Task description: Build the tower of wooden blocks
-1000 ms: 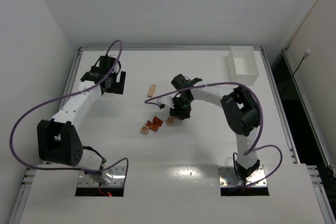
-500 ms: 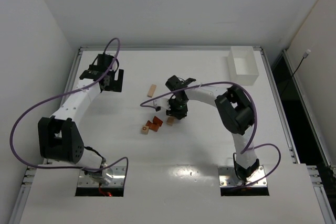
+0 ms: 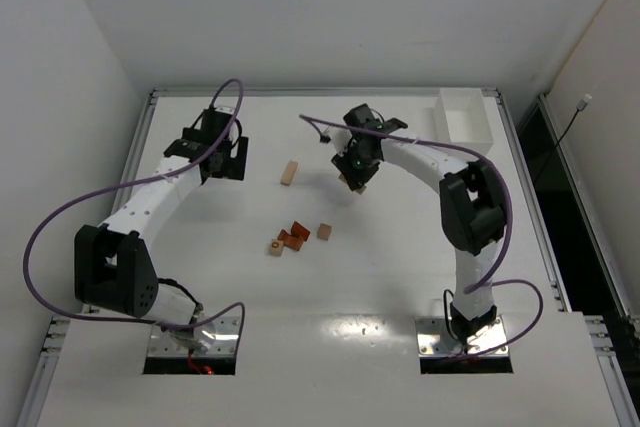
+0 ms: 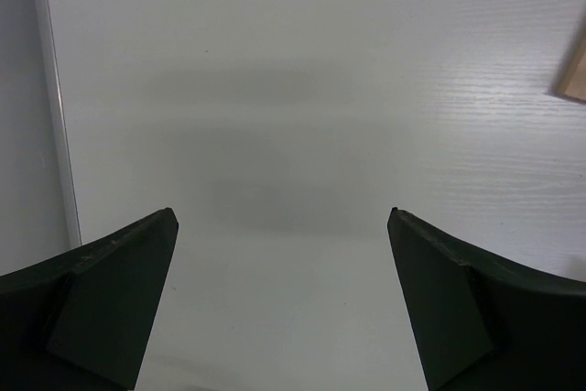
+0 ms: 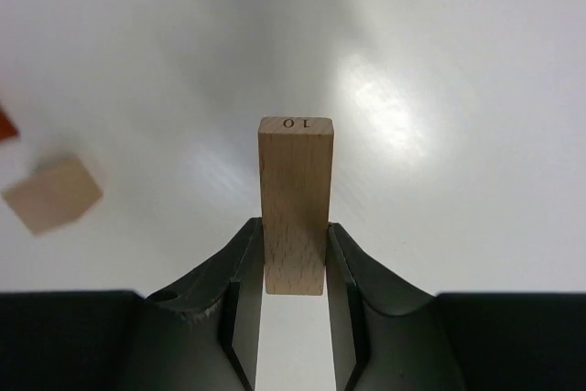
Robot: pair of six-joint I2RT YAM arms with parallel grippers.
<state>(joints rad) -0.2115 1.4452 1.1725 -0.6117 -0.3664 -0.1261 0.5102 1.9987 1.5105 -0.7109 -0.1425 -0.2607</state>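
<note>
I judge the tower not begun: nothing is stacked yet. My right gripper (image 5: 293, 237) is clenched on a pale bar marked 10 (image 5: 295, 171), seemingly lifted off the table (image 3: 400, 277). The cluster of small blocks (image 3: 293, 238) lies at its 7 o'clock and a second pale bar (image 3: 289, 173) at its 9 o'clock. My left gripper (image 4: 282, 217) hangs spread wide and empty.
</note>
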